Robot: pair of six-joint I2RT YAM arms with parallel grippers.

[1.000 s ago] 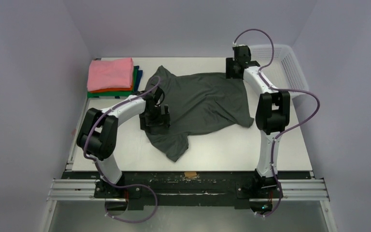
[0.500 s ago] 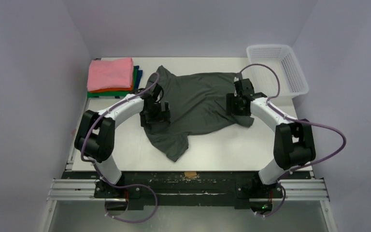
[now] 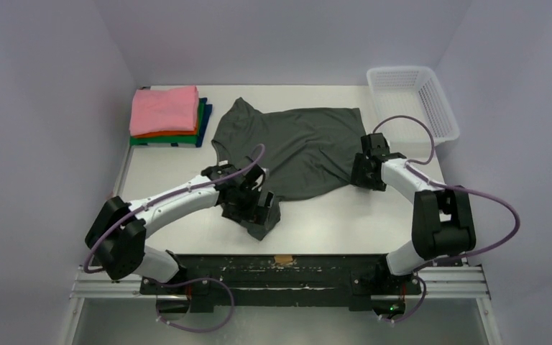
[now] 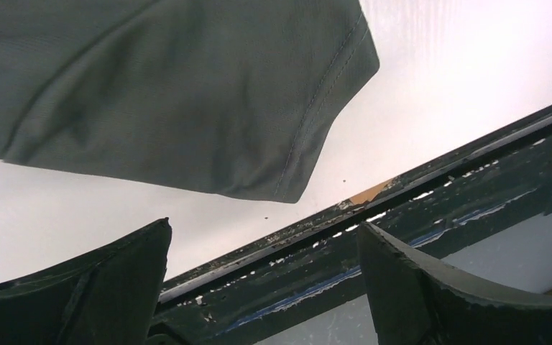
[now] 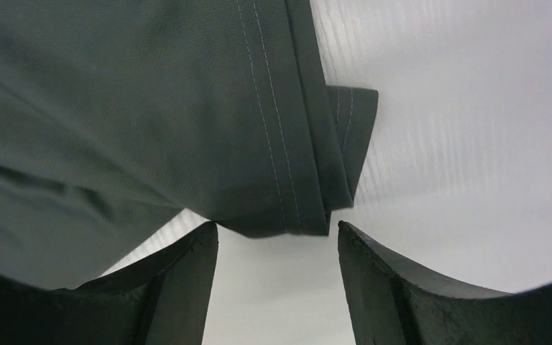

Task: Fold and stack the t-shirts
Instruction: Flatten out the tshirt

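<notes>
A dark charcoal-grey t-shirt lies spread unfolded on the table. A folded stack, pink on top over orange, green and dark blue, sits at the far left. My left gripper is open and empty over the shirt's near sleeve, whose hem corner lies just beyond the fingertips. My right gripper is open and empty at the shirt's right near corner, whose doubled hem lies just beyond and between the fingertips.
A white mesh basket stands at the far right corner. The table's dark front rail runs just below the left gripper and shows in the left wrist view.
My left gripper moved from the shirt's left side toward the near sleeve. My right gripper came from the far edge down to the shirt's right near corner. The shirt lies as before.
</notes>
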